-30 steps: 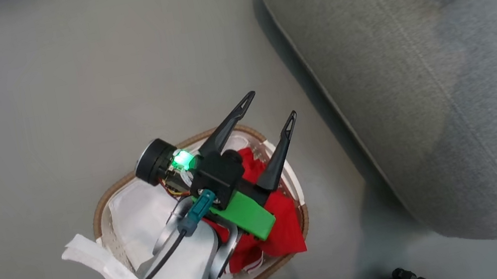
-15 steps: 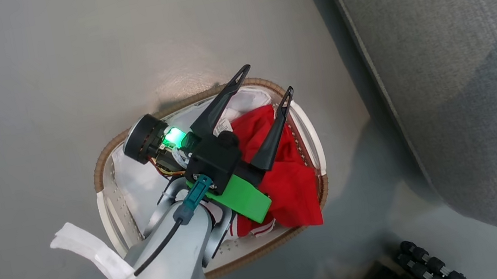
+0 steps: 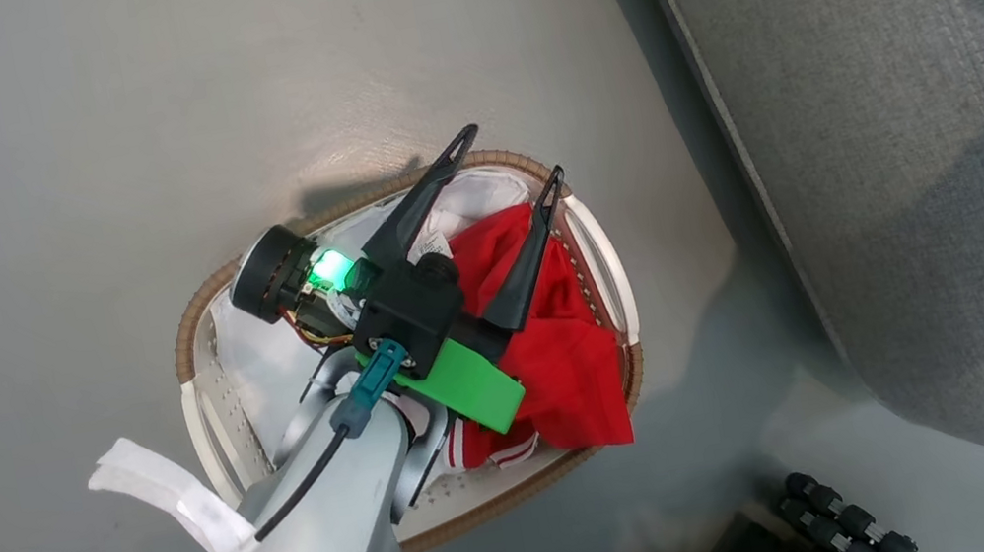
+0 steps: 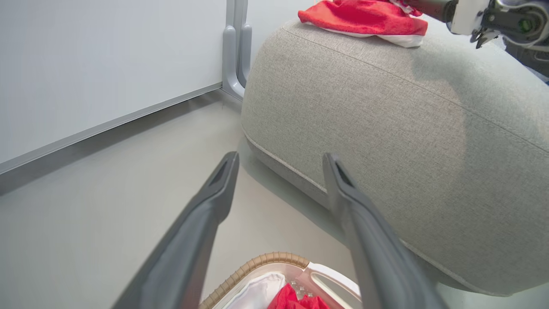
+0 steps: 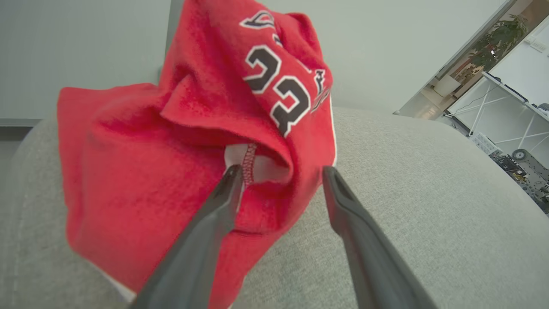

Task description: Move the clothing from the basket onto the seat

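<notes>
**One garment on seat, more in basket; both end effectors open, empty**

- Basket garment: red with a white-striped hem. It lies crumpled in the right half of the basket, on white clothing.
- The basket stands on the grey floor, near the seat, with a strip of shadowed floor between them.
- Seat garment: red with white lining and black-and-white numerals on the fabric. It is heaped on top of the seat. The left wrist view puts it at the seat's far end, towards the wall.
- Left end effector: hangs above the basket, partly covering the basket garment in the head view. Fingers are spread wide with nothing between them, and the tips reach out over the basket's far rim. In its own wrist view the tips frame the floor and the seat's side, with the basket rim below.
- Right end effector: sits over the seat with fingers wide apart, gripping nothing. The tips are level with the seat garment's front fold, and the left tip is at the white-lined opening. Cannot tell whether it touches the fabric.
</notes>
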